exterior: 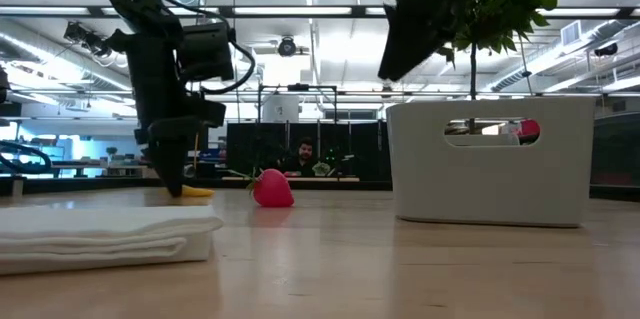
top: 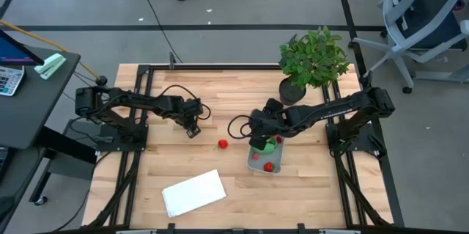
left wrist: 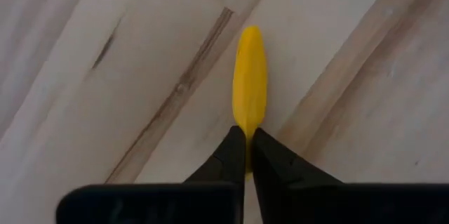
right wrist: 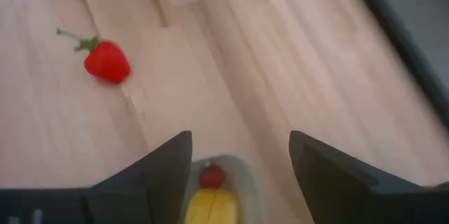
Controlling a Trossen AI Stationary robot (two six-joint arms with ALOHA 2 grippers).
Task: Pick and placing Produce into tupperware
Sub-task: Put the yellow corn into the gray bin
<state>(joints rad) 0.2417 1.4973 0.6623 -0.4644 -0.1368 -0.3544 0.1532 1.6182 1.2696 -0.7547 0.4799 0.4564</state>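
My left gripper (top: 193, 131) (left wrist: 245, 134) is down at the table left of centre, shut on a long yellow produce piece (left wrist: 250, 76) (exterior: 196, 191). A red strawberry (top: 223, 144) (exterior: 272, 187) (right wrist: 105, 60) lies on its side on the wood between the arms. My right gripper (top: 258, 144) (right wrist: 239, 140) hangs open above the left end of the pale tupperware (top: 265, 158) (exterior: 490, 159). Inside the tupperware lie a green piece (top: 272, 144), red pieces (top: 269, 166) (right wrist: 210, 177) and a yellow piece (right wrist: 210, 206). My left gripper pinches the yellow piece by one end (left wrist: 249, 122) between its two fingertips (left wrist: 231, 150). The fingers come from above, pointing down, and lie along the piece. The piece lies flat on the table, its other end pointing away from the fingers.
A folded white sheet (top: 193, 192) (exterior: 100, 234) lies near the table's near edge. A leafy potted plant (top: 311, 61) stands at the far right corner, behind the right arm. Bare wood shows between the strawberry and the sheet. A person sits in the room beyond the table (exterior: 305, 154).
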